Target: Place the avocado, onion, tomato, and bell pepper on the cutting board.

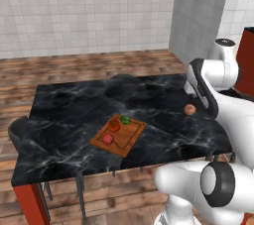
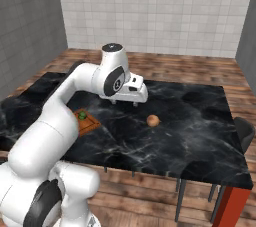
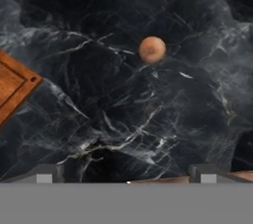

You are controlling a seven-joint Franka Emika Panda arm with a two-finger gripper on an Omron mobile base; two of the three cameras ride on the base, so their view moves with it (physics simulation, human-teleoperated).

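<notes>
The cutting board (image 1: 124, 140) lies on the black marble table (image 1: 69, 115), left of centre. On the board rest the green avocado (image 1: 125, 119), the orange-red tomato (image 1: 114, 125) and the red bell pepper (image 1: 108, 139). The pale brown onion (image 1: 190, 109) sits alone on the table, well to the board's right. My gripper (image 2: 124, 102) hovers above the table between the board (image 2: 89, 122) and the onion (image 2: 153, 120), touching neither. In the hand view the gripper (image 3: 126, 176) is open with nothing between its fingertips (image 3: 44, 174); the onion (image 3: 152, 49) lies ahead and a board corner (image 3: 12, 87) is at the left.
A dark chair (image 1: 17, 130) stands at the table's left end in the left base view, and another chair (image 2: 245, 131) at the right end in the right base view. A grey wall (image 1: 198, 11) rises behind the table's far right corner. Bare marble surrounds the onion.
</notes>
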